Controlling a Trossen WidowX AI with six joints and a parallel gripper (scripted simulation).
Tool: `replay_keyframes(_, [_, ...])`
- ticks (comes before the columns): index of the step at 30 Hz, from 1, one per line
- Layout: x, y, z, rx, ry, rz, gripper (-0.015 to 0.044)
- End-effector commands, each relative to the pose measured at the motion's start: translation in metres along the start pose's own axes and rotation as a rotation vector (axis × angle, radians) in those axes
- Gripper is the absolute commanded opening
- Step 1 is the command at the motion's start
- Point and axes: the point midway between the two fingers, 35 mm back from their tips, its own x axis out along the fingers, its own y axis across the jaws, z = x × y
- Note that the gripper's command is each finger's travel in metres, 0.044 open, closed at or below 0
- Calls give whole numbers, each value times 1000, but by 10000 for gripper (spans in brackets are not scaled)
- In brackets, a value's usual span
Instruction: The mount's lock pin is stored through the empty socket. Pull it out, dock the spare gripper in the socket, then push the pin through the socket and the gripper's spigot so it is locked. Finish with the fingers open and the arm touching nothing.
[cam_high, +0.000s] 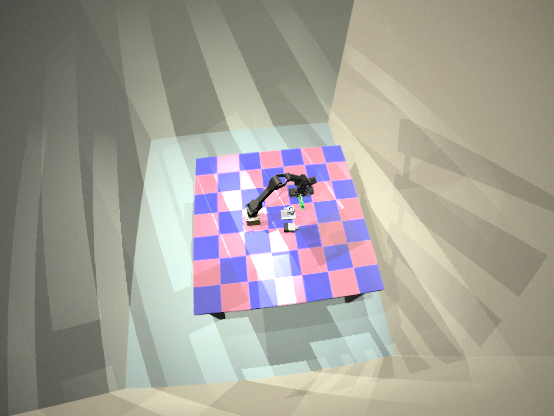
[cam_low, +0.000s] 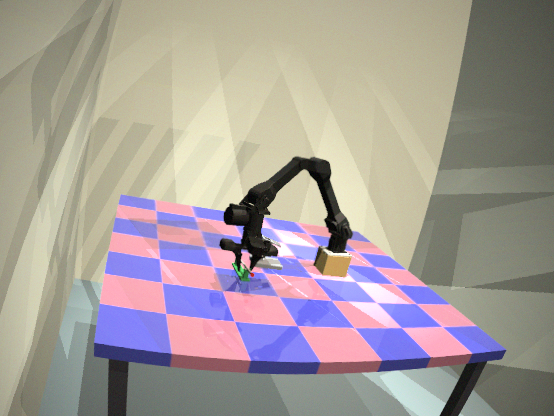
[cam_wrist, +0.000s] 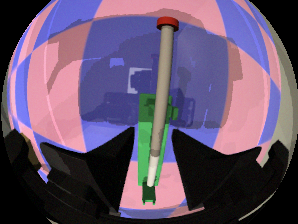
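The lock pin (cam_wrist: 163, 80) (cam_low: 252, 274), a grey and white rod with a red head (cam_wrist: 167, 23), lies along the green cradle (cam_high: 302, 204) (cam_low: 242, 274) (cam_wrist: 145, 150), its head beyond one end. My gripper (cam_high: 302, 193) (cam_low: 245, 268) (cam_wrist: 153, 132) is open and low over the cradle, a finger on each side of the pin. In the wrist view gaps show between the pin and both fingers. The pale mount (cam_high: 287, 216) (cam_low: 272, 263) stands nearby, partly behind my gripper in the exterior view. The spare gripper (cam_high: 290, 227), dark and white, lies beside the mount; I cannot make it out in the exterior view.
The arm's base (cam_high: 253, 220) (cam_low: 334, 263) stands on the chequered table (cam_high: 335, 257) (cam_low: 200, 335), on the far side of the mount from the cradle. The mount is close to the cradle. Shadows of the arm fall across the table near the cradle.
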Motion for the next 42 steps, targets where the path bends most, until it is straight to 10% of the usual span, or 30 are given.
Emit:
replay_keyframes(1, [1,0,-1,-3,3,-2,127])
replay_keyframes(8, [1,0,-1,-3,3,-2,3])
replay_keyframes(42, [-24,7,0,-4,11,35,0])
